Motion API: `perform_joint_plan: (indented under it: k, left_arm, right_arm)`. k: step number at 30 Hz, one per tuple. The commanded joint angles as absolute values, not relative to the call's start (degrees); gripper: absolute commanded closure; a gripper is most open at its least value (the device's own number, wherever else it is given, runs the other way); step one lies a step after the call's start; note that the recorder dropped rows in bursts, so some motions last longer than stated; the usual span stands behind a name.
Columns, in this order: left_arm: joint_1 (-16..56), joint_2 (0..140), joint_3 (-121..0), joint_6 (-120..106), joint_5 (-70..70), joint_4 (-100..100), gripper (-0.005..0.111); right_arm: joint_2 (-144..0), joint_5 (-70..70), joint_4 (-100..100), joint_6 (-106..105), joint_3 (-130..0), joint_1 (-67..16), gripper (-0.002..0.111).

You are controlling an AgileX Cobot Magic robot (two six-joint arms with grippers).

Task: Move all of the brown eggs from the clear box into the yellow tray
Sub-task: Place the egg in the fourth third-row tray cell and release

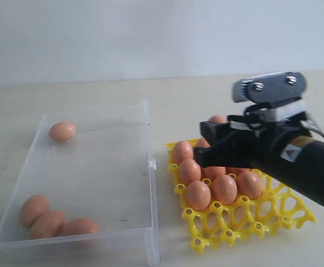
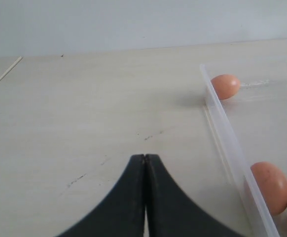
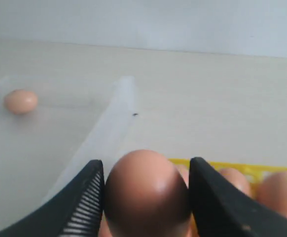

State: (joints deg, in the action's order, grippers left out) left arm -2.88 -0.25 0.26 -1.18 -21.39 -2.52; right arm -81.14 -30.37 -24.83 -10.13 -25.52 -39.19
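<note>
Well, the left hand (image 2: 144,159) hangs pressed together over the counter (image 2: 84,123), the clear box (image 2: 222,133) just beside it holding four brown eggs (image 1: 62,131). The right hand (image 3: 147,168) pinches one egg (image 3: 146,197) above the yellow tray (image 1: 245,222), more eggs seated beneath it.

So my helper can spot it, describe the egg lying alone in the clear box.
Find the clear box left of the yellow tray. Look near its far left corner for a brown egg. It lies alone; the other three cluster at the near end.
</note>
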Motion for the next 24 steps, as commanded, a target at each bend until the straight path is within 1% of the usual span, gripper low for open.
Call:
perform_joint_plan:
  k: [1,10,15,24]
  left_arm:
    - [-3.0,0.0,0.0,-1.2,-21.1,-2.7,0.107]
    - [-3.0,0.0,0.0,-1.3,-21.1,-2.7,0.107]
    - [-3.0,0.0,0.0,-1.3,-21.1,-2.7,0.107]
    - [-3.0,0.0,0.0,-1.3,-21.1,-2.7,0.107]
  right_arm:
    - [-76.3,-36.4,-30.3,-9.5,-17.5,-36.2,0.108]
    - [-76.1,-36.3,-31.3,-0.3,-12.6,-31.1,0.108]
    - [-76.3,-36.1,-35.4,0.0,-12.4,-30.5,0.108]
    - [-84.8,-37.9,-34.9,4.2,-12.4,-30.5,0.108]
